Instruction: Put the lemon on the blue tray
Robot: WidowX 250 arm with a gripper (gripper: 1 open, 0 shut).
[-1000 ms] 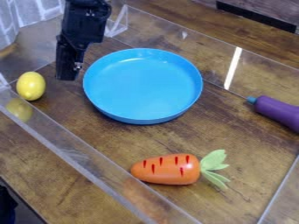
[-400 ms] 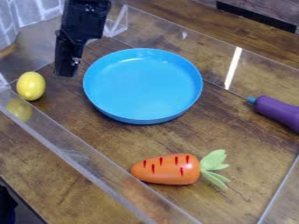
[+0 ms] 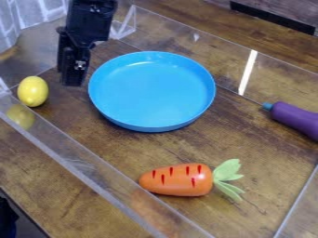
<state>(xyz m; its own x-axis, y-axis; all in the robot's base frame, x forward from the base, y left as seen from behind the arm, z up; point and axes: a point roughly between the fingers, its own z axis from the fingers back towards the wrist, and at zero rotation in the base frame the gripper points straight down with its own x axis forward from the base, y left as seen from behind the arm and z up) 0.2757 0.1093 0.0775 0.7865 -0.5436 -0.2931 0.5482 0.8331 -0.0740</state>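
Black arm (image 3: 89, 19) steeply down | fingers (image 3: 74, 67) parted, empty | lemon (image 3: 33, 90) left of blue tray (image 3: 199, 112)

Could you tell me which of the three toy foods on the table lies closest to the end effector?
The lemon, the yellow oval left of the blue tray, just below-left of the end effector. The carrot and the aubergine lie beyond the tray.
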